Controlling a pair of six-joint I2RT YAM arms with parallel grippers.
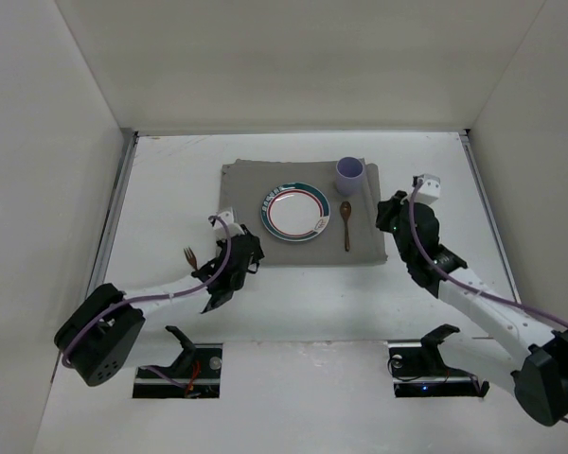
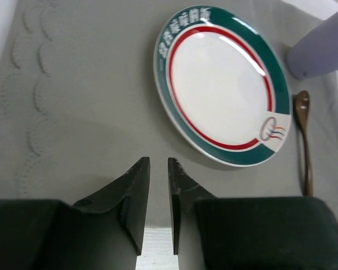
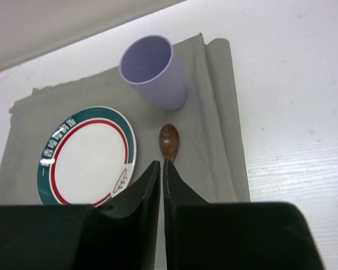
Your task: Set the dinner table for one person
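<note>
The white dinner table [image 1: 170, 180] carries a grey cloth mat [image 1: 246, 189]. On the mat lie a white plate with a green and red rim [image 1: 294, 211], a purple cup [image 1: 350, 174] and a wooden spoon [image 1: 346, 222] to the right of the plate. A brown fork [image 1: 190, 255] lies on the bare table left of the mat, beside my left arm. My left gripper [image 2: 159, 163] is slightly open and empty over the mat's near edge, short of the plate [image 2: 222, 84]. My right gripper [image 3: 161, 164] is shut and empty, to the right of the spoon [image 3: 169, 140].
Thin metal rails run along the left side [image 1: 118, 199] and the right side [image 1: 481, 199] of the table, with white walls beyond them. Two black stands sit in cut-outs at the near edge [image 1: 180, 359] [image 1: 435, 364].
</note>
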